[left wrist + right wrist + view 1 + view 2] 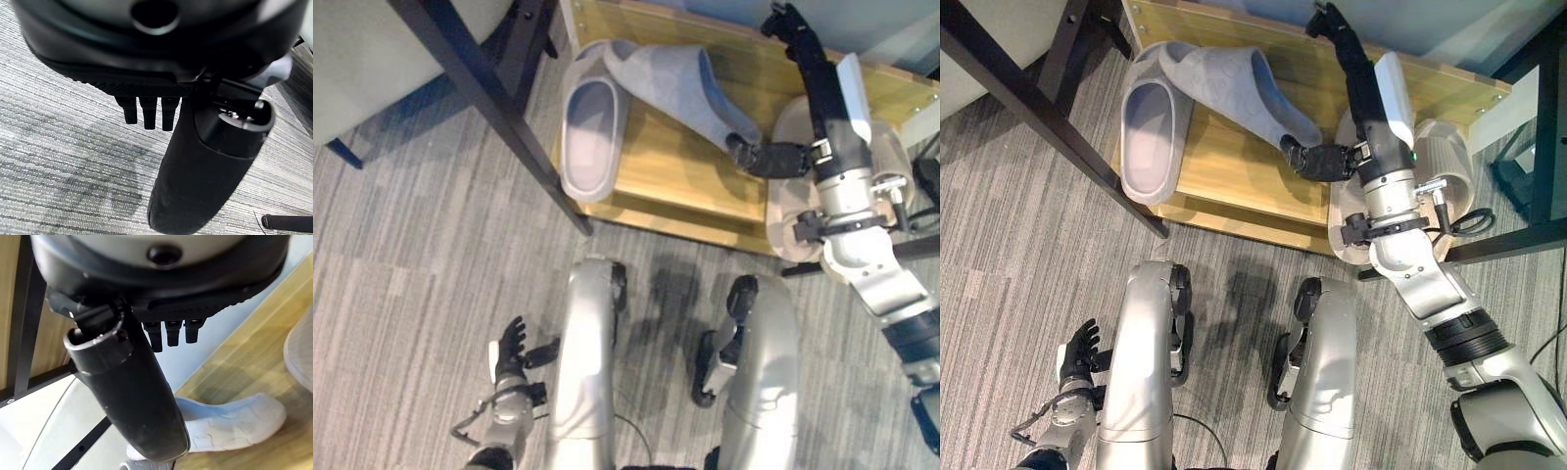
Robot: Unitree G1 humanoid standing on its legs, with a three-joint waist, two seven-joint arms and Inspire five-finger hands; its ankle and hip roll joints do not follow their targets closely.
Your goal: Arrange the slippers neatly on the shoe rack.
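Note:
A wooden shoe rack stands on the carpet ahead of me. One grey slipper lies flat on its left end, opening up. A second grey slipper lies tilted across the shelf, one end resting on the first. My right hand reaches over the rack's right side with straight fingers, open. Its thumb touches the tilted slipper's near end, and the slipper's pale sole shows past the thumb. Low at my left side, my left hand hangs open over the carpet and holds nothing.
A black table leg slants down past the rack's left end. A pale beige rounded object sits at the rack's right end under my right arm. A black frame stands to the right. Grey carpet lies in front.

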